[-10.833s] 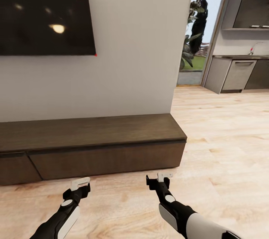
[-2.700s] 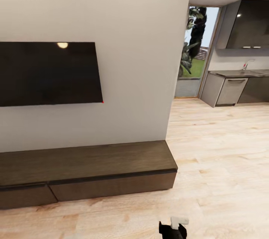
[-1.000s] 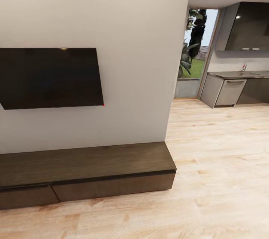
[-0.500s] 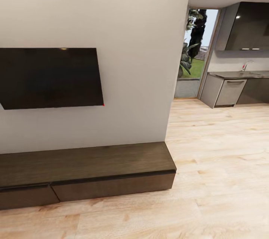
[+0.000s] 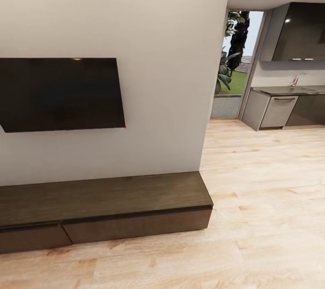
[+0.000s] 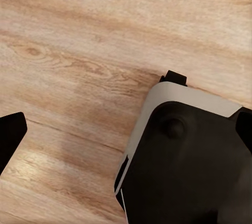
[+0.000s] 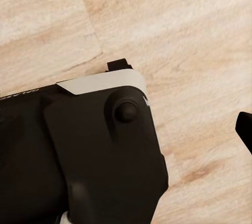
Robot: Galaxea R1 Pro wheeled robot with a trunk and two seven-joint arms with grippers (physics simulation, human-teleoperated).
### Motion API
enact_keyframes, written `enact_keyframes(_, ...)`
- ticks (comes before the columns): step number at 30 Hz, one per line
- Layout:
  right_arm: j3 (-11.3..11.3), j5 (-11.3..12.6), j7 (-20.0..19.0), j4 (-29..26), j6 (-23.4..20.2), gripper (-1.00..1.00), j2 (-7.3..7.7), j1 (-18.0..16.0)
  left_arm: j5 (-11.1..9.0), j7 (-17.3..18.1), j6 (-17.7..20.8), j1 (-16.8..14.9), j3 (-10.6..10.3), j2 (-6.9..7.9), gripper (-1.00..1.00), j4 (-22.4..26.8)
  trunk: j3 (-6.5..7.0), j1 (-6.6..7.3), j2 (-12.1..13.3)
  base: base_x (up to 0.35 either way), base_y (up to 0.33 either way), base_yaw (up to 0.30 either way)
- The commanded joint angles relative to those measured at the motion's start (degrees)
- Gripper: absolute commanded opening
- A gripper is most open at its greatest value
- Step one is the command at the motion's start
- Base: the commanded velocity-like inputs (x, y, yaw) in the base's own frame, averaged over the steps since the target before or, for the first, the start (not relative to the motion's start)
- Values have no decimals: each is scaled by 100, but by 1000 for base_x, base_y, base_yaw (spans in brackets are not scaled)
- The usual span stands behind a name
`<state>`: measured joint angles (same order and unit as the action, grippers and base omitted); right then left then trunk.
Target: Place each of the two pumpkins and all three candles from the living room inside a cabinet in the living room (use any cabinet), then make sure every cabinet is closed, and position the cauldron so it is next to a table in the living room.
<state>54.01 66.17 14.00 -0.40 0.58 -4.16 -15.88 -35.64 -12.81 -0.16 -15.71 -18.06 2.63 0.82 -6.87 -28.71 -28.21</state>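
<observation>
Pale matte wall (image 5: 167, 76) above grainy light-oak plank floor (image 5: 271, 198).
Long low dark-brown wooden cabinet (image 5: 113, 207) at seven o'clock, flat drawer fronts shut; glossy black rectangular screen (image 5: 58, 94) at nine. Both grippers' jaw states: open.

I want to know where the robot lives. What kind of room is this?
It looks like a home's living room. A big dark TV hangs on the wall above a long, low brown cabinet, the floor is light wood, and a kitchen counter shows past the corner.
</observation>
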Motion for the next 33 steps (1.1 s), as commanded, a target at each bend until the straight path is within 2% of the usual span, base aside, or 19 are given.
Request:
enact_keyframes(1, 50, 58, 24, -4, 7, 100, -4, -3, -49, -18, -1, -2, -48, 0, 100, 6, -11, -2, -10, 0, 0, 0)
enact_keyframes(33, 48, 54, 24, -4, 6, 100, -15, -3, -49, -16, -1, -2, -48, 1, 100, 6, -11, -2, -10, 0, 0, 0)
